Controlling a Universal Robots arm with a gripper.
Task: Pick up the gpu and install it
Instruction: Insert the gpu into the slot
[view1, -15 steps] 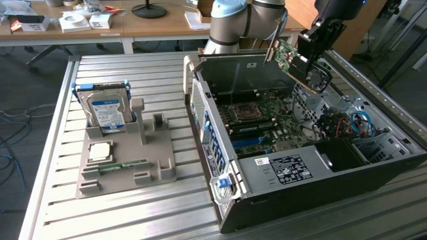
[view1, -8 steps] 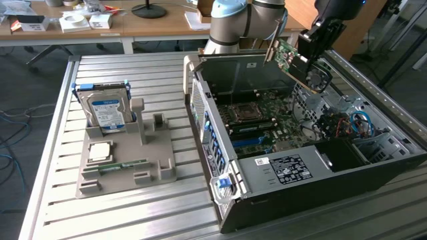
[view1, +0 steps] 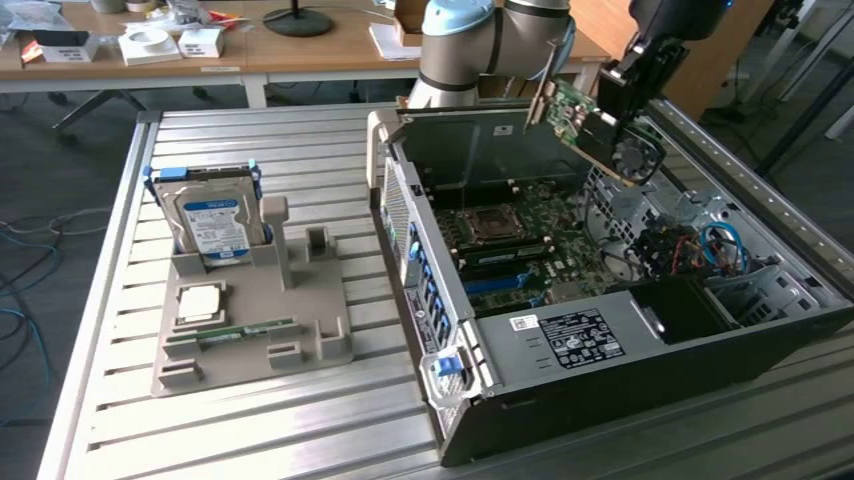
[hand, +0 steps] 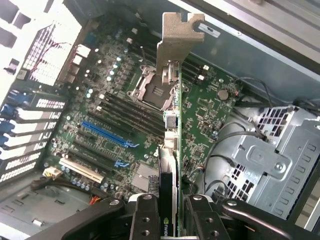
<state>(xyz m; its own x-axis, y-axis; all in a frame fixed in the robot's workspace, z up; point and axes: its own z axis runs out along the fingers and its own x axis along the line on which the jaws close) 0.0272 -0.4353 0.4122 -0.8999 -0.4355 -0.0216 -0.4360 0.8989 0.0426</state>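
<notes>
My gripper (view1: 625, 95) hangs over the far side of the open computer case (view1: 601, 335), shut on the gpu (view1: 578, 110). The gpu is a green card with a dark fan and a silver end bracket, held tilted in the air above the motherboard (view1: 527, 235). In the wrist view the gpu (hand: 171, 150) is seen edge-on between the two black fingers (hand: 145, 217). My gripper (hand: 172, 220) clamps its near end, and its bracket (hand: 177, 37) points away. Below it lies the motherboard (hand: 115, 100) with a blue slot (hand: 107, 134). The card is clear of the board.
A grey holder (view1: 254, 330) on the slatted metal table (view1: 267, 430) carries a silver hard drive with a blue label (view1: 214, 220), a square chip (view1: 200, 300) and a narrow green RAM stick (view1: 247, 330). Cables and a metal drive cage (hand: 270, 155) sit beside the motherboard.
</notes>
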